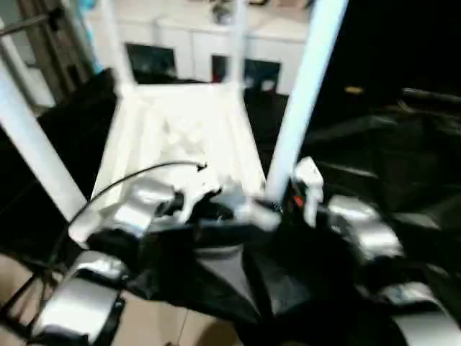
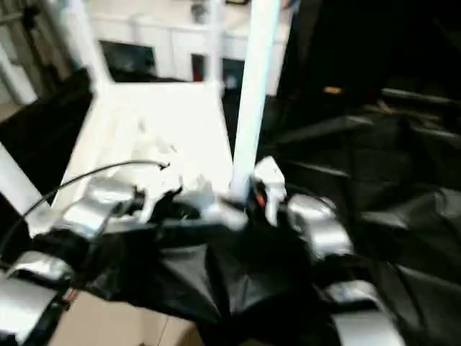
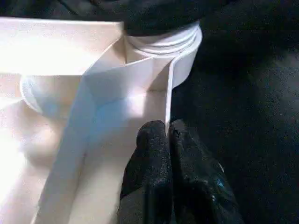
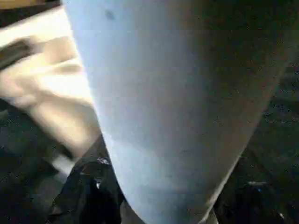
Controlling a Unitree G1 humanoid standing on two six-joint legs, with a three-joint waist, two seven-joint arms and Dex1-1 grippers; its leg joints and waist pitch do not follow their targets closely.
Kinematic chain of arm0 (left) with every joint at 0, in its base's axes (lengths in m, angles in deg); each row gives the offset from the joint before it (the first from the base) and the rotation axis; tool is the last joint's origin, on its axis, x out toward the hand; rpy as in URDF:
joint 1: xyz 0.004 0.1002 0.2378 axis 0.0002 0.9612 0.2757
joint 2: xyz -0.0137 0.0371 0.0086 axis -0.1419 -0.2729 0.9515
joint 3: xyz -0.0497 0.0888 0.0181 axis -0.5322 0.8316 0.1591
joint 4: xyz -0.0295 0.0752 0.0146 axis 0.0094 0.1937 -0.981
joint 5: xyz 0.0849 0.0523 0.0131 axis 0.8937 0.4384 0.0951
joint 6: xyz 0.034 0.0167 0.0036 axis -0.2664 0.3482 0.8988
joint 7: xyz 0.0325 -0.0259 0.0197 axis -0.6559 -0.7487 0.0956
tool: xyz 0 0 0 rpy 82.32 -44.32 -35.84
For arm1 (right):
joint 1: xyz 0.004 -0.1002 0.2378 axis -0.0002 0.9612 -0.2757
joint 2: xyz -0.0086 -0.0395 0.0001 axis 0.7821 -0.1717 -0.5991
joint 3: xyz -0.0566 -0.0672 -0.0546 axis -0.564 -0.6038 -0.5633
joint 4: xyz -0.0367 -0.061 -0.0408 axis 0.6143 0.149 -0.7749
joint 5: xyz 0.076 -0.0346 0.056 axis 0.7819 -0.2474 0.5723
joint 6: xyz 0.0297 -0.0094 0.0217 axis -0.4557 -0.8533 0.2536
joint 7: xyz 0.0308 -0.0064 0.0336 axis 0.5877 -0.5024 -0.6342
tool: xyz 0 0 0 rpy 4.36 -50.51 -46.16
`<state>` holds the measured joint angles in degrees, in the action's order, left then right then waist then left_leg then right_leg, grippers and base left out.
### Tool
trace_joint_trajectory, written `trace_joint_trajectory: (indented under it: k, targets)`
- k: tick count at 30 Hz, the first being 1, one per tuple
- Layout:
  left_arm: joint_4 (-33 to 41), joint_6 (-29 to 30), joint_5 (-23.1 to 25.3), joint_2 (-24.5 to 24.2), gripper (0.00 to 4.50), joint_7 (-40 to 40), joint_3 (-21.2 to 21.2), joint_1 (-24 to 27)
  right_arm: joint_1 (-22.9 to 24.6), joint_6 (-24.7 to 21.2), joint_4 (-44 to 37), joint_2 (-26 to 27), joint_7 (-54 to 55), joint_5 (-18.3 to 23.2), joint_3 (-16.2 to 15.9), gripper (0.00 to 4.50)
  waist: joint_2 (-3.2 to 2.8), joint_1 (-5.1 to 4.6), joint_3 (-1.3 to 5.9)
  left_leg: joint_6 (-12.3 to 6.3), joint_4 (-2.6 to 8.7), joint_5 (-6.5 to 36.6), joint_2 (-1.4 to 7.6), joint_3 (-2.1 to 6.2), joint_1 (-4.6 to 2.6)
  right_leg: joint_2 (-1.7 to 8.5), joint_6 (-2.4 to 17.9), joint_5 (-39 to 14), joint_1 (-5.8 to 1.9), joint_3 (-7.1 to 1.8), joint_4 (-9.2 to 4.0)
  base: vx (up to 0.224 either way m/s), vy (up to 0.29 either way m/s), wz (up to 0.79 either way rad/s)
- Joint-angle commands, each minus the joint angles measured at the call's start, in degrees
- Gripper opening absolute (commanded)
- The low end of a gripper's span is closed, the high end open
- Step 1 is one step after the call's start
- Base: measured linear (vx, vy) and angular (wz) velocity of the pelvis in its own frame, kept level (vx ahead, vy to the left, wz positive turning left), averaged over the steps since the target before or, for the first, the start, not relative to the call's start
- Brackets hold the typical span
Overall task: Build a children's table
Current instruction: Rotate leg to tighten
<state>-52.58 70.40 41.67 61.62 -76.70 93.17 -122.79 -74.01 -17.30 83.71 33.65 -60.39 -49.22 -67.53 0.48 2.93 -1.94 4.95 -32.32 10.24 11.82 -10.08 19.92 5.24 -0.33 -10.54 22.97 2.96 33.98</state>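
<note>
**A:** While the left end effector pinches that thin rib, what exactly has it got?

**B:** Its two black fingers are clamped together on a rib wall of the tabletop, just beside a corner socket. The tabletop lies underside up on black sheeting, its long axis running away from the robot.

**A:** And the right end effector?

**B:** Its wrist camera looks straight along a leg, which sits between the fingers. I'd judge it clamped around the leg's lower end, though the contact itself is hard to make out.

**A:** Where does that leg stand?

**B:** Upright at the tabletop's near right corner, long axis nearly vertical. Three other legs rise from the remaining corners.

**A:** So what does the next move turn on?

**B:** Probably turning that leg about its axis to screw it into the socket beneath it; the right arm does it while the left braces.
</note>
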Motion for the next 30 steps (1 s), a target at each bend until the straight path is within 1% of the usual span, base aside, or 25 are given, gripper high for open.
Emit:
trace_joint_trajectory:
  k: [1, 4, 5, 6, 9, 10, 11, 13, 14, 15, 16, 17, 18, 19, 20, 21, 22, 23, 24, 25, 26, 27, 28, 29, 30]
  targets:
    - [0.37, 0.71, -0.21, 4.33, 0.00, 3.99, 0.94, -1.34, 1.16, -4.88, 6.05, 4.92, 5.55, -2.04, -3.06, 2.01, -0.37, -0.28, 2.10, 1.27, 4.47, 23.22, 0.77, 0.54, -0.28, 2.55, 7.96, -28.77, -1.49, -1.57, -5.88, 0.000, 0.000, 0.00]
    - [0.48, 1.16, 0.10, 6.94, 0.00, 7.55, 1.13, -1.35, -0.31, -3.93, 8.66, 7.91, 12.54, -3.67, -3.24, 2.01, -0.27, -0.80, 2.13, 1.02, 4.45, 23.44, 0.66, 0.57, -0.11, 2.39, 8.29, -27.64, -1.41, -1.50, -5.78, 0.000, 0.000, 0.00]
    - [0.77, 1.24, 0.04, 7.93, 0.00, 8.43, 1.30, -1.21, -0.49, -1.96, 9.04, 8.86, 12.85, -4.63, -4.19, 2.01, -0.30, -0.84, 2.16, 0.90, 4.40, 23.43, 0.65, 0.52, -0.14, 2.38, 8.34, -27.46, -1.36, -1.52, -5.80, 0.000, 0.000, 0.00]
    - [0.77, 1.24, 0.04, 7.93, 0.00, 8.43, 1.30, -1.21, -0.49, -1.96, 9.04, 8.86, 12.85, -4.63, -4.19, 2.01, -0.22, -0.83, 2.20, 0.53, 4.31, 23.33, 0.66, 0.39, -0.18, 2.41, 8.43, -26.96, -1.24, -1.58, -5.90, 0.000, 0.000, 0.00]
    - [1.37, 1.29, -0.08, 8.31, 0.00, 7.82, 1.69, -0.85, -0.71, -0.51, 9.37, 9.39, 12.34, -4.53, -3.95, 2.01, -0.28, -0.80, 2.24, -0.46, 4.40, 22.43, 0.67, 0.39, 0.17, 2.33, 8.50, -25.59, -1.54, -1.59, -5.70, 0.000, 0.000, 0.00]
    - [1.80, 1.15, 0.00, 8.20, 0.00, 7.56, 1.89, -0.52, -1.23, 0.53, 9.98, 9.55, 11.30, -3.44, -3.01, 2.34, -0.22, -0.83, 2.28, -0.58, 4.39, 22.27, 0.72, 0.34, 0.19, 2.31, 8.76, -24.68, -1.53, -1.63, -5.64, 0.000, 0.000, 0.00]
    - [1.97, 0.99, -0.04, 8.03, 0.00, 7.25, 1.94, -0.38, -1.34, 0.63, 9.90, 9.43, 10.42, -2.86, -2.63, 2.34, -0.20, -0.86, 2.27, -0.65, 4.41, 22.35, 0.74, 0.34, 0.20, 2.35, 8.94, -24.55, -1.53, -1.66, -5.62, 0.000, 0.000, 0.00]
    - [2.65, -0.11, -0.44, 6.93, 0.00, 5.18, 2.20, 0.25, -1.46, 1.16, 9.03, 8.15, 6.99, -1.64, -2.04, 2.69, -0.36, -0.90, 2.33, -0.87, 4.43, 22.61, 0.84, 0.35, 0.24, 2.30, 9.50, -23.42, -1.61, -1.64, -5.49, 0.000, 0.000, 0.00]
    - [2.68, -0.16, -0.48, 6.83, 0.00, 5.01, 2.22, 0.28, -1.44, 1.27, 8.94, 8.00, 6.75, -1.66, -2.09, 2.69, -0.40, -0.88, 2.33, -0.87, 4.47, 22.57, 0.86, 0.37, 0.26, 2.31, 9.63, -23.00, -1.66, -1.64, -5.47, 0.000, 0.000, 0.00]
    - [2.94, -0.98, -0.86, 5.92, 0.00, 3.11, 2.39, 0.56, -1.14, 2.36, 8.19, 6.48, 4.20, -1.94, -2.76, 2.74, -0.35, -0.96, 2.44, -0.91, 4.46, 21.98, 0.87, 0.37, 0.45, 2.29, 10.00, -21.49, -1.86, -1.66, -5.27, 0.000, 0.000, 0.00]
    - [3.06, -1.30, -1.03, 5.49, 0.00, 2.26, 2.44, 0.69, -0.95, 2.79, 7.86, 5.73, 2.74, -1.99, -3.04, 2.87, -0.31, -0.91, 2.56, -1.25, 4.34, 21.10, 0.90, 0.25, 0.43, 2.28, 10.57, -19.37, -1.93, -1.72, -5.14, 0.000, 0.000, 0.00]
    - [3.18, -1.36, -1.15, 5.03, 0.00, 1.54, 2.45, 0.77, -0.68, 3.11, 7.30, 4.89, 1.04, -1.96, -3.34, 2.87, -0.27, -0.84, 2.72, -1.60, 4.19, 19.47, 0.93, 0.08, 0.40, 2.25, 11.59, -16.31, -2.03, -1.80, -4.83, 0.000, 0.000, 0.00]
    - [3.21, -1.37, -1.17, 4.95, 0.00, 1.41, 2.45, 0.78, -0.63, 3.18, 7.19, 4.73, 0.72, -1.95, -3.40, 2.87, -0.25, -0.74, 2.77, -1.93, 4.09, 18.67, 0.91, -0.03, 0.34, 2.23, 12.13, -14.75, -2.10, -1.81, -4.72, 0.000, 0.000, 0.00]
    - [3.39, -1.59, -1.42, 3.75, 0.00, -0.60, 2.55, 0.92, 0.14, 3.79, 5.51, 2.75, -3.79, -1.45, -3.97, 2.87, -0.14, -0.71, 2.90, -2.63, 3.90, 16.66, 0.92, -0.17, 0.36, 2.22, 13.37, -11.18, -2.30, -1.86, -4.34, 0.000, 0.000, 0.00]
    - [3.39, -1.59, -1.42, 3.75, 0.00, -0.60, 2.55, 0.92, 0.14, 3.79, 5.51, 2.75, -3.79, -1.45, -3.97, 2.87, -0.18, -0.56, 3.02, -3.54, 3.70, 14.41, 0.87, -0.25, 0.50, 2.21, 14.33, -7.89, -2.62, -1.81, -3.95, 0.000, 0.000, 0.00]
    - [3.64, -2.45, -1.72, 2.52, 0.00, -2.95, 2.70, 1.15, 1.04, 4.11, 3.65, 0.81, -8.68, -0.62, -4.17, 2.87, 0.05, -0.59, 3.07, -4.05, 3.63, 13.40, 0.84, -0.31, 0.66, 2.19, 14.67, -6.49, -2.74, -1.79, -3.83, 0.000, 0.000, 0.00]
    - [3.71, -2.68, -1.84, 2.09, 0.00, -3.77, 2.72, 1.22, 1.36, 4.18, 3.01, 0.12, -10.31, -0.32, -4.26, 2.87, 0.00, -0.33, 3.07, -4.99, 3.51, 12.04, 0.85, -0.32, 0.73, 2.24, 15.10, -5.01, -2.98, -1.66, -3.66, 0.000, 0.000, 0.00]
    - [3.77, -2.78, -1.92, 1.70, 0.00, -4.44, 2.74, 1.27, 1.65, 4.29, 2.43, -0.51, -11.74, -0.08, -4.35, 2.87, -0.03, 0.00, 3.11, -5.64, 3.38, 11.01, 1.05, -0.49, 0.46, 2.33, 15.92, -3.53, -2.88, -1.63, -3.53, 0.000, 0.000, 0.00]
    - [3.78, -3.06, -2.01, 1.15, 0.00, -5.44, 2.75, 1.29, 2.04, 4.47, 1.67, -1.33, -13.78, 0.21, -4.42, 2.87, -0.03, 0.00, 3.11, -5.64, 3.38, 11.01, 1.05, -0.49, 0.46, 2.33, 15.92, -3.53, -2.88, -1.63, -3.53, 0.000, 0.000, 0.00]
    - [3.89, -3.67, -2.40, 0.21, 0.00, -7.57, 2.69, 1.40, 2.73, 4.23, 0.31, -2.82, -17.63, 0.75, -4.56, 2.87, -0.12, 0.47, 3.06, -6.25, 3.28, 10.16, 1.31, -0.64, 0.39, 2.29, 16.96, -2.09, -2.91, -1.44, -3.28, 0.000, 0.000, 0.00]
    - [3.99, -3.79, -2.62, -0.19, 0.00, -8.55, 2.64, 1.46, 3.06, 4.12, -0.32, -3.50, -19.42, 1.04, -4.66, 2.87, 0.02, 0.67, 3.05, -6.35, 3.24, 10.04, 1.32, -0.66, 0.46, 2.22, 16.94, -2.01, -3.02, -1.36, -3.20, 0.000, 0.000, 0.00]
    - [4.06, -3.99, -2.80, -0.54, 0.00, -9.49, 2.60, 1.51, 3.35, 4.04, -0.86, -4.08, -20.97, 1.29, -4.77, 2.87, -0.03, 1.03, 3.02, -6.47, 3.26, 10.14, 1.38, -0.68, 0.33, 2.26, 16.96, -2.32, -2.97, -1.34, -3.17, 0.000, 0.000, 0.00]
    - [4.37, -4.41, -3.34, -1.08, 0.00, -11.41, 2.59, 1.69, 3.84, 3.92, -1.78, -5.02, -23.29, 1.67, -5.05, 2.87, -0.07, 1.11, 3.04, -6.38, 3.28, 10.21, 1.44, -0.64, 0.34, 2.33, 17.04, -2.60, -2.97, -1.33, -3.10, 0.000, 0.000, 0.00]
    - [5.12, -4.37, -4.06, -2.25, 0.00, -14.88, 2.90, 2.05, 4.60, 3.34, -3.51, -6.68, -27.14, 2.48, -5.65, 2.87, -0.12, 1.40, 2.97, -6.03, 3.38, 10.59, 1.55, -0.59, 0.29, 2.38, 16.86, -3.59, -2.94, -1.31, -3.16, 0.000, 0.000, 0.00]
    - [5.16, -4.38, -4.08, -2.32, 0.00, -15.05, 2.93, 2.07, 4.64, 3.29, -3.62, -6.78, -27.34, 2.54, -5.68, 2.87, -0.07, 1.45, 2.98, -6.02, 3.39, 10.73, 1.56, -0.56, 0.30, 2.38, 16.77, -3.81, -3.02, -1.31, -3.15, 0.000, 0.000, 0.00]
